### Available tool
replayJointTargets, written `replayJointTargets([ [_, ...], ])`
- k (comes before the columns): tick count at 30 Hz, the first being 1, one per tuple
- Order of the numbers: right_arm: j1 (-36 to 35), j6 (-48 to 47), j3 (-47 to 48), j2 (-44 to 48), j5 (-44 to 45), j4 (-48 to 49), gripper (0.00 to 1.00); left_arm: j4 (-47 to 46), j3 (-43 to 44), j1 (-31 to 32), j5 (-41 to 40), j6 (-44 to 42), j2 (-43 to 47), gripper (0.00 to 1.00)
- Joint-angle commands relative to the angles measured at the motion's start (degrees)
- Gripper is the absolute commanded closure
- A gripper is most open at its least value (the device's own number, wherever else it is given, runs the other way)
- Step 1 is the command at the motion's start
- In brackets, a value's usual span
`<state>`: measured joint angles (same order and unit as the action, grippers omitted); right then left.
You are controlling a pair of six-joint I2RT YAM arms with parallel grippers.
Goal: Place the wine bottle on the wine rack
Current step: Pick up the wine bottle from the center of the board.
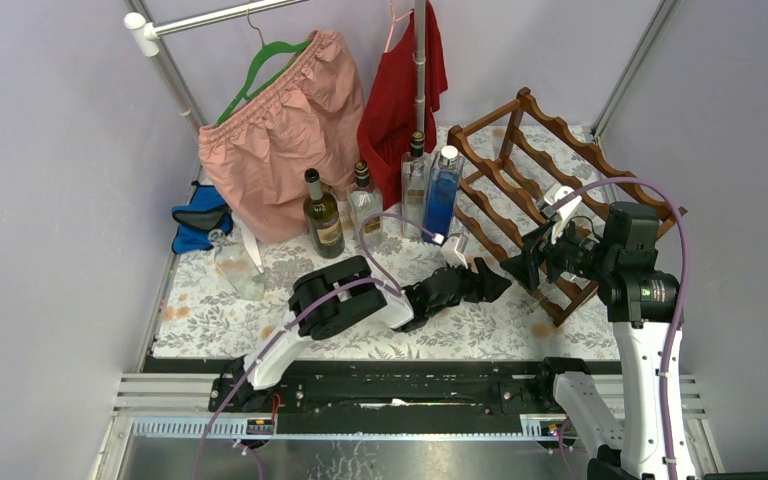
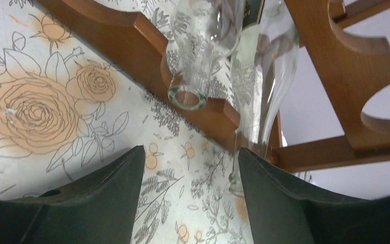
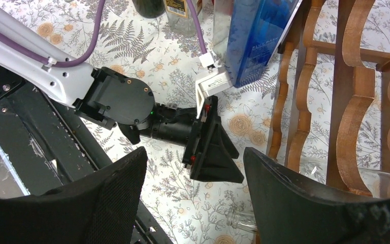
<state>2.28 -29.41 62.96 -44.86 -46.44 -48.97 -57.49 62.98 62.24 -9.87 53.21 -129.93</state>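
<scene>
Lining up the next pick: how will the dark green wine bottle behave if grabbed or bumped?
The dark wine bottle stands upright, tall on a small base, so a push near its neck would probably tip it, perhaps into the clear bottle beside it. Its round, glossy glass looks slippery and would likely roll once down.

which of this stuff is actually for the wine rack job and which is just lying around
For the job: wine rack; dark wine bottle; clear bottle resting on the rack's rail.

Just lying about: pink shorts on a hanger; red garment; blue pouch.
</scene>
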Motion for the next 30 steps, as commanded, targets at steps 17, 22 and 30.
replayJointTargets([
  [17,-0.26,-1.45,-0.45,0.75,-1.82,0.16,0.23,3.40,9.87,-0.78,-6.46,13.76,-7.14,0.33],
  [22,-0.26,-1.70,-0.47,0.85,-1.82,-0.03,0.23,4.40,11.73,-1.02,-5.58,15.45,-8.94,0.39],
  [30,-0.26,-1.77,-0.73,1.07,-2.02,-0.06,0.23,4.52,12.51,-1.67,-5.23,17.04,-10.25,0.42],
])
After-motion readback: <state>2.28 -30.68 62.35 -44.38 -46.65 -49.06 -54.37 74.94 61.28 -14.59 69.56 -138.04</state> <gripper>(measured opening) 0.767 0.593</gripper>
